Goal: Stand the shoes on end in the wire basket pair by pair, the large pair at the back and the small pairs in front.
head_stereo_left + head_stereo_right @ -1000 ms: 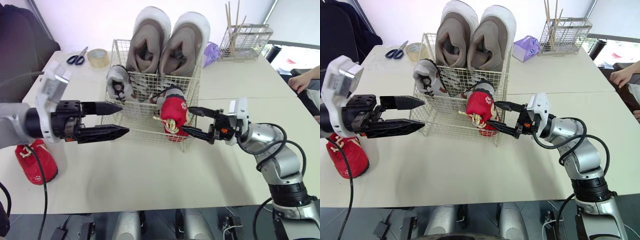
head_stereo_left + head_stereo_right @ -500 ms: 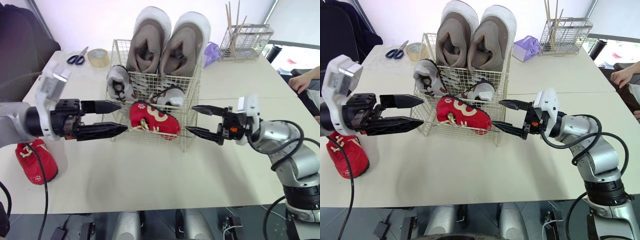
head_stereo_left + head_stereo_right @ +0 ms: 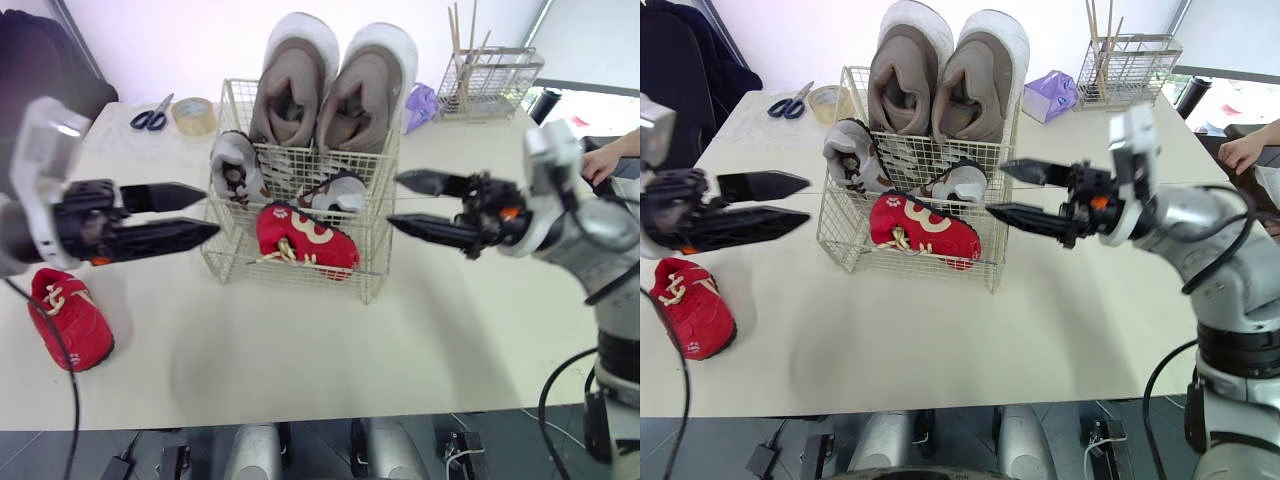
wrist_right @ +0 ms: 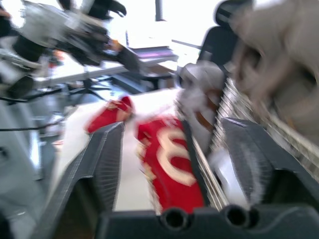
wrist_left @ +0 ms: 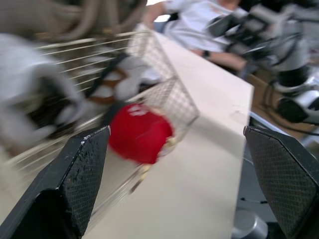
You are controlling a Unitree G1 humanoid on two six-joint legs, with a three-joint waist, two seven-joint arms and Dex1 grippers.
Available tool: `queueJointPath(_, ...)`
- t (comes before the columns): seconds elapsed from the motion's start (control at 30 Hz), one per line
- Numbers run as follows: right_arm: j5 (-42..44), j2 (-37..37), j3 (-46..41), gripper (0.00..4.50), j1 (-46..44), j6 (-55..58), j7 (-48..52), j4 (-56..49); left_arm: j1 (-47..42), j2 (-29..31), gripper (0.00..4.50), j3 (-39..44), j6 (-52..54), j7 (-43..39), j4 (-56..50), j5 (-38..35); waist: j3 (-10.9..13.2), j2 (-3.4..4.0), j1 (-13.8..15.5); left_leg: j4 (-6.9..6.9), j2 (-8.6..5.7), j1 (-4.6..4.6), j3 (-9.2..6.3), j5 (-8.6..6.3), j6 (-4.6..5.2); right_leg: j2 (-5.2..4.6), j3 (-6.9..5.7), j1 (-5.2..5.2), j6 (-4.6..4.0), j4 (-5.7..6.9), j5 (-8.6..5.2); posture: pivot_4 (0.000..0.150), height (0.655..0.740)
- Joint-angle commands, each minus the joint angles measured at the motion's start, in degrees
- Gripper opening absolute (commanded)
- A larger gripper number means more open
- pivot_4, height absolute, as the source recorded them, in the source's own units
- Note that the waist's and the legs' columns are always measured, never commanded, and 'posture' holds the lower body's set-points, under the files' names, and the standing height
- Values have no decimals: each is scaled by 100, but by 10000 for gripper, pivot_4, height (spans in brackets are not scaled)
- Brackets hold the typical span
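— Where's the red shoe point(image 3: 305, 238)?
— In the near part of the wire basket point(image 3: 225, 252), lying on its side rather than on end, with its laces at the near mesh. Its mate, the other red shoe point(image 3: 68, 318), lies out on the worktop point(image 3: 300, 350), well to the left of the basket.
— And the grippers?
— The left gripper point(image 3: 210, 210) hovers just left of the basket, fingers apart and holding nothing, pointing right toward it. The right gripper point(image 3: 394, 200) hovers at the basket's right side, tips near its upper rim, pointing left, its fingers also spread and empty.
— So is the shoe touching either one?
— No. It lies between the two and lower than both, apart from each; the right tips are the nearer.
— What else is in the basket?
— The large tan pair point(image 3: 362, 90) stands on end at the far side, rising well above the rim. A small grey shoe point(image 3: 235, 165) stands at the left in front of it, and another grey shoe point(image 3: 340, 190) sits to the right, just behind the red one.
— Anything else around?
— Scissors point(image 3: 152, 115) and a roll of tape point(image 3: 195, 115) far left, a purple box point(image 3: 420, 105) and a wire rack of sticks point(image 3: 490, 75) far right, and a person's hand point(image 3: 600, 160) at the right edge.
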Motion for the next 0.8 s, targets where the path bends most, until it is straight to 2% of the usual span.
queueJointPath(0.03,248,-75,137,44261,-340,244,180,-120,349,195,45000,623,-14,-63,144,393,0,-1,6,-1,0,0,0,0,0,0,-1,0,-1,0,-1,1500,7400)
queueJointPath(0.13,431,-97,288,44261,-776,557,175,-69,1162,337,45000,1155,-106,-345,392,1168,1,2,-24,-1,2,-1,1,0,-1,-5,1,-7,-5,0,0,1500,7400)
queueJointPath(0.23,760,-334,376,44261,-1161,1036,480,6,1917,459,45000,1736,-312,-539,1080,2057,1,1,-89,-6,2,-3,2,-1,-2,-11,2,-15,-6,-1,1,1500,7400)
queueJointPath(0.4,608,-1085,886,44261,-1921,1564,1632,245,2772,927,45000,2225,-111,-919,2688,3117,-1,-3,-120,-36,4,-5,10,-3,-4,-17,1,-56,-17,-27,5,1500,7400)
queueJointPath(0.5,544,-1163,1122,44261,-2258,1636,2121,325,3144,830,45000,2348,-11,-1165,2985,3341,-4,-4,-132,-66,5,-4,26,-11,-20,-50,3,-74,-22,-38,8,1500,7400)
queueJointPath(0.6,457,-976,1338,44261,-2571,1598,2369,359,3461,484,45000,2576,120,-1400,3003,3329,-5,-5,-151,-79,2,-8,49,-13,-23,-91,-3,-96,-25,-38,10,1500,7400)
queueJointPath(0.8,-325,13,1865,44261,-2978,1264,1652,417,3779,-142,45000,2507,-312,-1586,3622,3535,-18,-19,-286,-94,5,-10,54,-13,-25,-103,-3,-110,-31,-36,14,1500,7400)
